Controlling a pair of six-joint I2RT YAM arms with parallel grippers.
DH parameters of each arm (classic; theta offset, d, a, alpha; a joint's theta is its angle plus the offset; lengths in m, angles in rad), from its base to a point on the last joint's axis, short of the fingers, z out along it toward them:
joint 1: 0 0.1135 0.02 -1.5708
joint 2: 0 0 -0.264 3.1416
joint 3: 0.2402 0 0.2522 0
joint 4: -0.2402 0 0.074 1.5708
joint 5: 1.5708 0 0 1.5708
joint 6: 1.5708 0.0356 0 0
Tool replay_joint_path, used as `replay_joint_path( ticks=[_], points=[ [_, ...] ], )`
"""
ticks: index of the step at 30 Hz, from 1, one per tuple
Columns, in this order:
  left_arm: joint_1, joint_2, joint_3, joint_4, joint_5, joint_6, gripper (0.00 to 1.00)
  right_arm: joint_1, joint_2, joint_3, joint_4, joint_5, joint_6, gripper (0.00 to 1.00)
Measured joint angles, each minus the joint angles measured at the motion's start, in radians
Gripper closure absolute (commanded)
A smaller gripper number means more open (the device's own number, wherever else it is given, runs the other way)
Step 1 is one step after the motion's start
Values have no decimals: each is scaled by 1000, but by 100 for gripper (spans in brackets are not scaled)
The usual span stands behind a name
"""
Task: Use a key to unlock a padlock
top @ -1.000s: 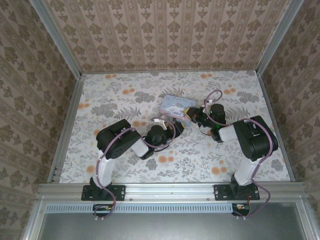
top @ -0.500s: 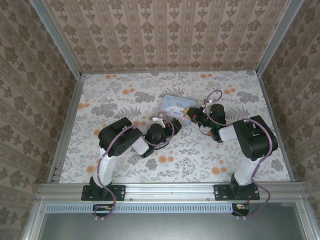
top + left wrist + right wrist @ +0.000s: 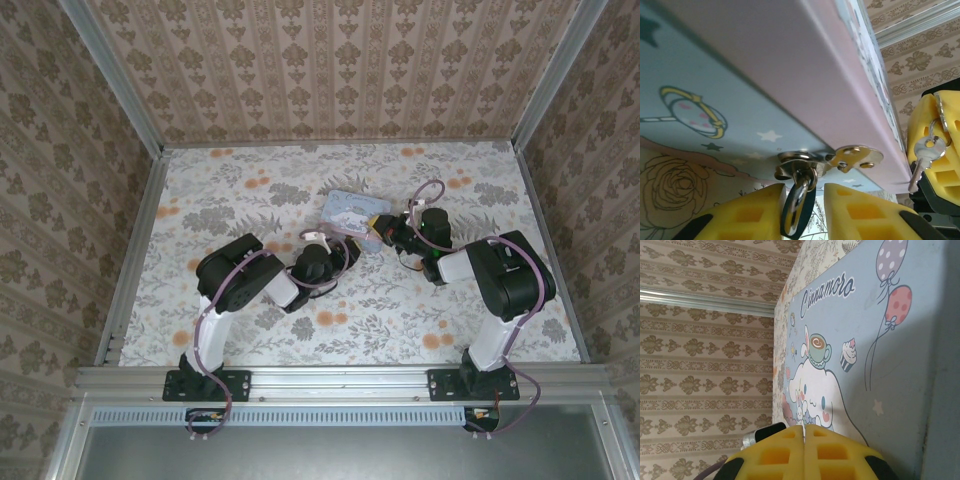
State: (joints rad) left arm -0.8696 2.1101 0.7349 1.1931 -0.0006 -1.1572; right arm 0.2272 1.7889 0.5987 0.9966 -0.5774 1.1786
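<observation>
Status: preparation complete, unlocking not started. The tin box (image 3: 350, 208) lies in the far half of the table (image 3: 250, 180), about midway between its left and right edges. The padlock (image 3: 802, 210) hangs from the hasp (image 3: 800, 161) on the tin's side wall, and its shackle is threaded through the hasp loop. It therefore appears to be fastened. The left gripper (image 3: 804, 188) sits directly beneath the hasp with its 2 yellow fingers (image 3: 755, 212) apart. The padlock is bracketed between them, and a thin gap shows on 1 side of its body, so the gripper is judged to be flanking it, not clamping it. The right gripper (image 3: 804, 432) is beside the tin, on the side toward the table's right edge. Its pads are pressed together in the right wrist view. In the left wrist view, the key is held between these pads, and a second key (image 3: 922, 152) on its ring dangles free below, well apart from the padlock. Done, as judged: key acquired, padlock reached, both grippers (image 3: 338, 243) (image 3: 378, 232) brought to the tin. Remaining: 1) steady the padlock body; 2) orient the key, which the right gripper holds; 3) insert it; 4) turn it until the shackle releases. The keyhole cannot be seen, so its alignment cannot be assessed.
</observation>
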Motion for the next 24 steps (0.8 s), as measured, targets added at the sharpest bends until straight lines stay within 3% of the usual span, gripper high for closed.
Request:
replay_joint_path(
  ticks=[10,16,24],
  points=[
    [7,-5,5,-18,10,-26,100,-1,0,0,-1,-1,0,100],
    [19,-10,4,-27,39,-48,100,-3,-51,-5,-79,-11,-5,100],
    [49,-58,-43,-49,100,-88,100,8,-265,-75,-174,-23,-24,100]
  ],
)
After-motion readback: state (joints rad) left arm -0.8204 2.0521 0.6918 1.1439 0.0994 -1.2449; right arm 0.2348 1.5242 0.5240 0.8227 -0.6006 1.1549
